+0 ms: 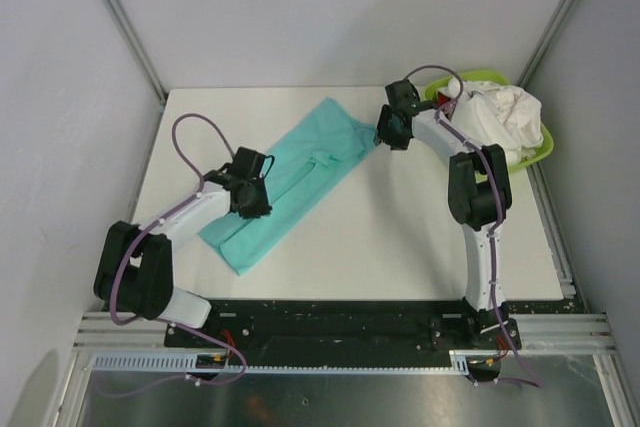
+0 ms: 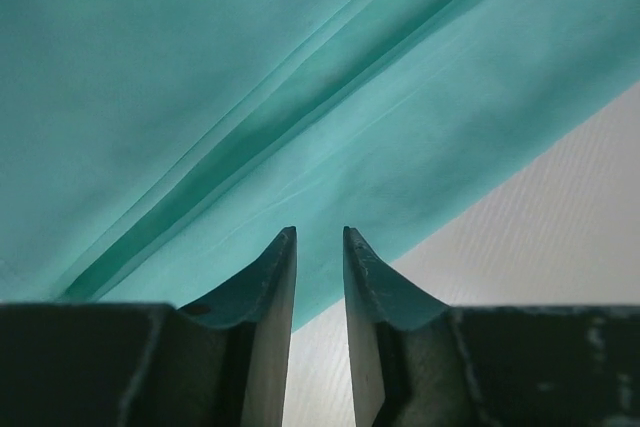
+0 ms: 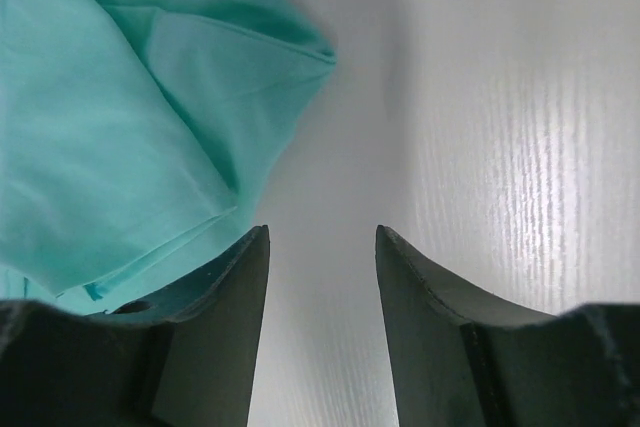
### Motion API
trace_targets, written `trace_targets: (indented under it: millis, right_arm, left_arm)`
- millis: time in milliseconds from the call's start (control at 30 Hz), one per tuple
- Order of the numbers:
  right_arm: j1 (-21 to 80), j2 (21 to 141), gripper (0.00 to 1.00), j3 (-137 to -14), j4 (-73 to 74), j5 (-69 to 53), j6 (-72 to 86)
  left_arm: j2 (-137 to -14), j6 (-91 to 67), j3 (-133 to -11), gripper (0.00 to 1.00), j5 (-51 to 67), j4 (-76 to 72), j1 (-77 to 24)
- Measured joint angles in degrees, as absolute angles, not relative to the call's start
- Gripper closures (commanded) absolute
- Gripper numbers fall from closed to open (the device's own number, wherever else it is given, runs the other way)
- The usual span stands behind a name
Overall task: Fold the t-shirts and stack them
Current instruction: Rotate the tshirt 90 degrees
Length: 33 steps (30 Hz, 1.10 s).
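1 teal t-shirt: smooth strip w/ creases

Teal cloth t-shirt folded into a long strip, lying flat, diagonal, left of centre; white cloth t-shirts heaped far right.

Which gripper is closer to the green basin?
Right. The right gripper hangs just left of the basin, at the far end of the teal shirt; the left gripper is over the shirt's near half, farther away.
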<state>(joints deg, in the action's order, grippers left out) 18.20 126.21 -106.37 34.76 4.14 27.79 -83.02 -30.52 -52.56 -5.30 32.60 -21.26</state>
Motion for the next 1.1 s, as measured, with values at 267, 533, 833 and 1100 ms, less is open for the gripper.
trace_targets:
  millis: [267,533,833,1100]
  right_arm:
    - [17.76,128.64,0.48,-103.83,28.91,-0.91,31.75]
    - [15.97,130.65,0.59,-102.1,22.37,-2.98,37.21]
    - [14.61,133.43,0.87,-103.59,19.11,-3.22,42.0]
    - [14.35,137.47,1.0,-109.43,19.07,-3.9,42.85]
  left_arm:
    - [-81.34,-32.12,-50.35,0.7,-7.38,32.8,-21.28]
    - [-79.22,-32.12,-50.33,0.7,-7.4,32.77,-21.28]
    - [-77.97,-32.14,-49.8,0.7,-7.38,32.6,-21.45]
    - [-76.47,-33.17,-46.39,0.68,-7.44,32.8,-22.68]
